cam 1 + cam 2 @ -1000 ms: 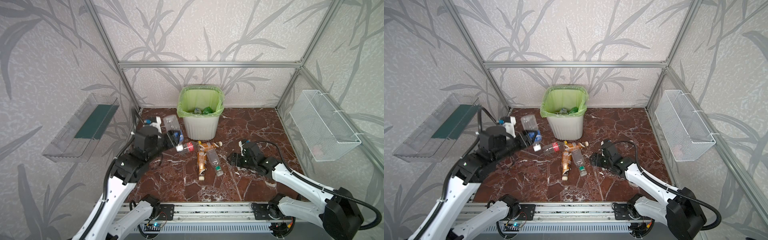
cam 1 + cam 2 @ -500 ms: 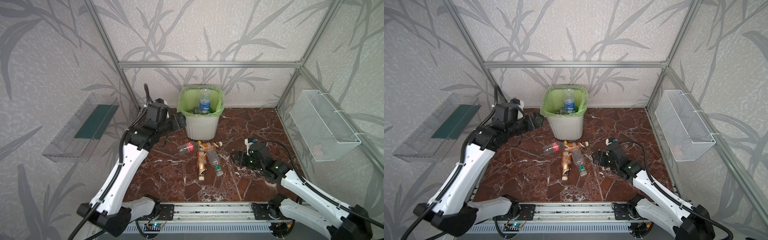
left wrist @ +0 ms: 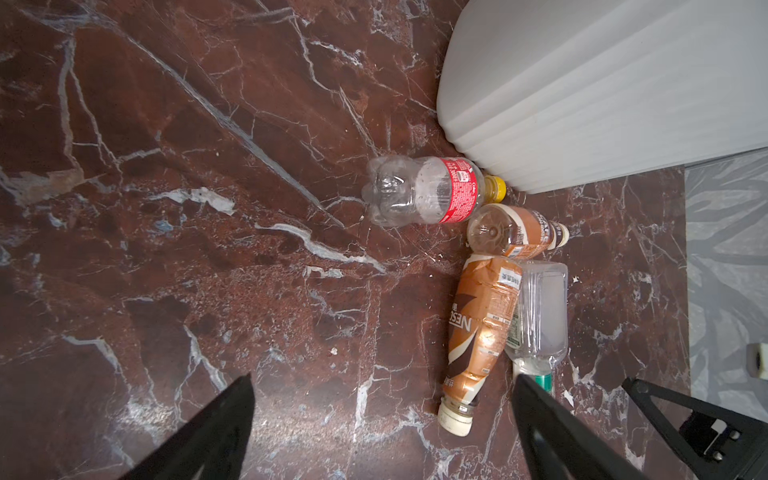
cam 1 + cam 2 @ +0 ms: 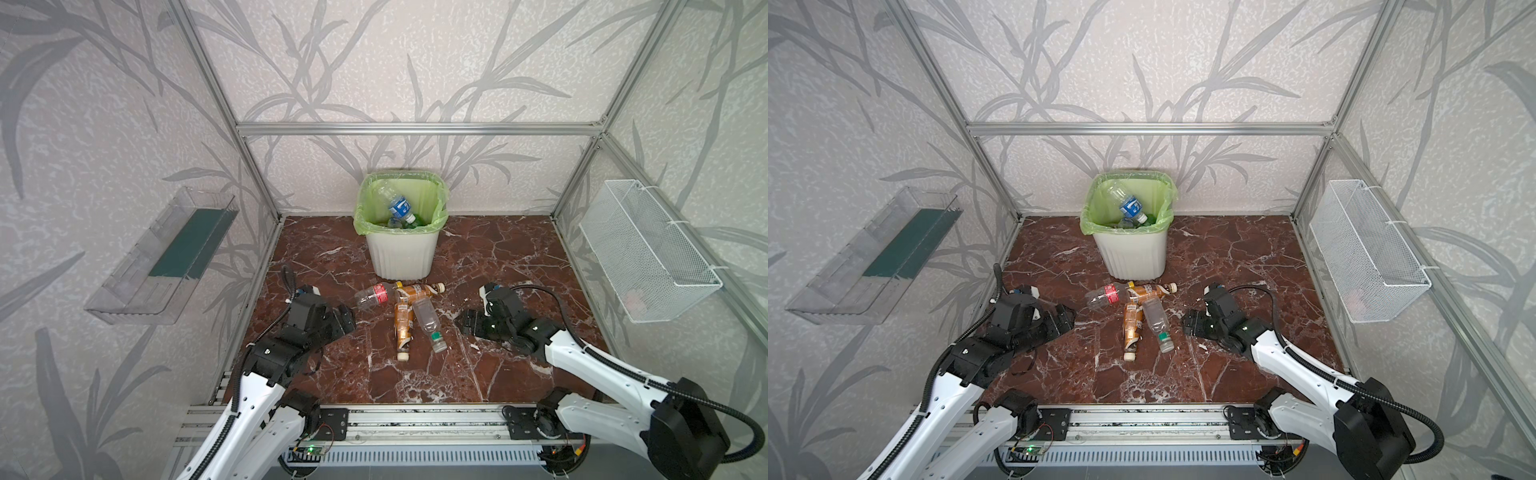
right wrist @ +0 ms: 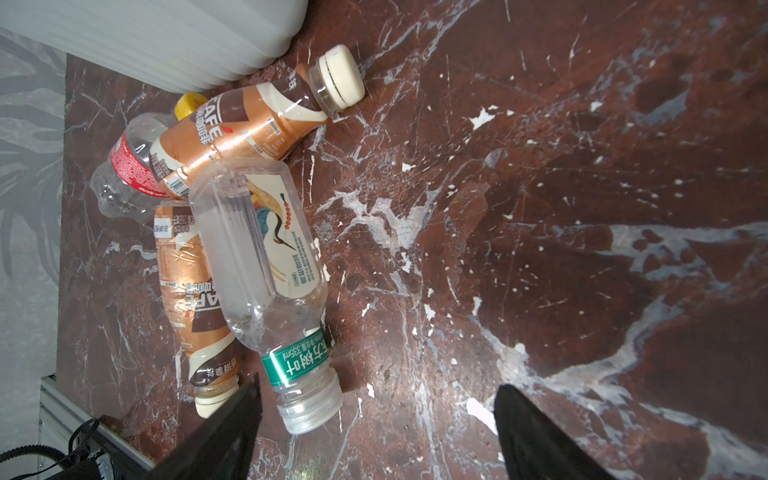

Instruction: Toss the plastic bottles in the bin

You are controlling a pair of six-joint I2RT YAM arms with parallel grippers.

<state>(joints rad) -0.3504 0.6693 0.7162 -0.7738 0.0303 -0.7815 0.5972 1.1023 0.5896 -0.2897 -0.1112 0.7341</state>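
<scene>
The bin (image 4: 401,253) (image 4: 1133,255), white, ribbed and lined with a green bag, stands at the back. A clear blue-labelled bottle (image 4: 399,206) (image 4: 1130,206) lies on top of others inside it. In front of it a red-labelled bottle (image 4: 374,294) (image 3: 424,195), two amber bottles (image 4: 417,289) (image 4: 403,328) and a clear bottle with a green neck band (image 4: 428,322) (image 5: 266,266) lie in a pile on the floor. My left gripper (image 4: 345,322) (image 3: 382,378) hangs open and empty just left of the pile. Just right of it, my right gripper (image 4: 467,324) (image 5: 376,382) is open and empty, with the clear bottle's cap by one finger.
A clear plastic tray (image 4: 166,257) hangs on the left wall and a white wire basket (image 4: 648,253) on the right wall. The aluminium rail (image 4: 395,419) carrying both arm bases runs along the front edge of the brown marble floor (image 4: 498,257).
My left arm swung up to the bin, opened and let go of the blue-labelled bottle, which now lies inside, then dropped back beside the pile. The right gripper shifted slightly.
</scene>
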